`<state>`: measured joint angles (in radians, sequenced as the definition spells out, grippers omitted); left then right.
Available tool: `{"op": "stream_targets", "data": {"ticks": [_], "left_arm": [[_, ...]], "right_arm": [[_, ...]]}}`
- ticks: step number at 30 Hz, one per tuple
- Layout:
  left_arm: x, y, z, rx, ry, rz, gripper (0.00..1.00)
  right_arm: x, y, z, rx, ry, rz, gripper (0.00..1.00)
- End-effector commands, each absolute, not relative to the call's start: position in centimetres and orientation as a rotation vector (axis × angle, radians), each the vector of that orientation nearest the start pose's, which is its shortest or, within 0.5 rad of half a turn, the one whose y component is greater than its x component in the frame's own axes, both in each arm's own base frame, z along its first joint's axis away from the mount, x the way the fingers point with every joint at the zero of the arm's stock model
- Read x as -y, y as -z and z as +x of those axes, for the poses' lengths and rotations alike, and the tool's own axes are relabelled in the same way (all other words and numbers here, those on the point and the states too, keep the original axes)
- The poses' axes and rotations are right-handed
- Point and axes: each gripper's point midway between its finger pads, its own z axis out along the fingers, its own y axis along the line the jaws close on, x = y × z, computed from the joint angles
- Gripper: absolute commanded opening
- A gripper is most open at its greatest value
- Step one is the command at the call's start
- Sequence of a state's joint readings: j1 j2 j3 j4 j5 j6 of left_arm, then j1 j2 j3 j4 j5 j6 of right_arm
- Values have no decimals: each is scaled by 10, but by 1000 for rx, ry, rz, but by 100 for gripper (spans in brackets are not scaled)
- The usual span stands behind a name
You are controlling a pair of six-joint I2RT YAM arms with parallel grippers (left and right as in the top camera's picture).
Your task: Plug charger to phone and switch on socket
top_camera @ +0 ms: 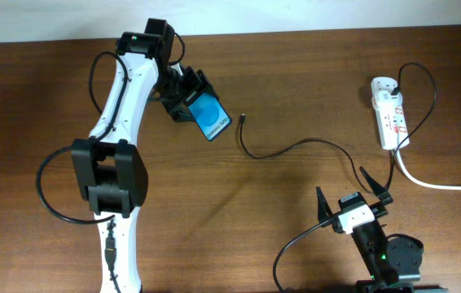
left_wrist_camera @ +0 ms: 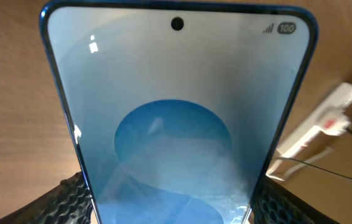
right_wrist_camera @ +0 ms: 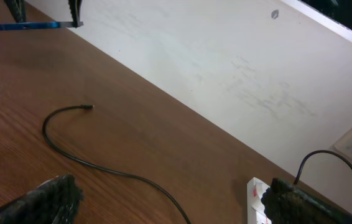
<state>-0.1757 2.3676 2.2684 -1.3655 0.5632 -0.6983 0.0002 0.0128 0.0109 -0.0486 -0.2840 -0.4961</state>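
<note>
Overhead, the left gripper is clamped on one short end of the phone, blue screen facing up. The charger lies loose on the wooden table, its connector tip near the phone but not touching it. The socket sits well apart, near the table's edge. The right gripper hangs with fingers spread, empty.

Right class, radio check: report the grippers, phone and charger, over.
Left gripper shut on phone. Right gripper open, empty. Charger lying loose, tip not in phone. Nothing blocking it.
</note>
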Motion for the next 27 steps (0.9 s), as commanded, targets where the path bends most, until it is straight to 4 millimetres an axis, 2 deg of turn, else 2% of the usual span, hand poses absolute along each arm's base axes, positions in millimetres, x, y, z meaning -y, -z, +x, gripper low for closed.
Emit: {"op": "stream_targets", "data": {"ticks": [1, 3, 8, 14, 16, 19, 24, 25, 27], "left_arm": [[186, -133, 453, -3039, 1027, -1045, 0], [185, -132, 446, -3044, 999, -1225, 0], [186, -133, 445, -3012, 990, -1408, 0], [199, -145, 448, -2996, 1169, -1402, 0], [199, -145, 449, -2994, 1171, -1398, 0], [199, -145, 450, -2991, 1173, -1394, 0], [200, -145, 449, -2992, 1173, -1394, 0], [199, -145, 450, -2990, 1174, -1390, 3], [200, -145, 451, -2988, 1177, -1386, 1]], "right_arm": [[-48, -162, 240, -1512, 141, -594, 98], [-48, -162, 240, -1512, 141, -594, 98], [-48, -162, 240, -1512, 141, -595, 98], [-48, -163, 240, -1509, 143, -594, 98], [-57, -176, 237, -1455, 66, -580, 98], [-60, -207, 233, -1400, -88, -439, 98], [-71, -225, 220, -1455, -194, -454, 98], [-75, -232, 216, -1460, -221, -468, 98], [-83, -251, 207, -1476, -269, -507, 98]]}}
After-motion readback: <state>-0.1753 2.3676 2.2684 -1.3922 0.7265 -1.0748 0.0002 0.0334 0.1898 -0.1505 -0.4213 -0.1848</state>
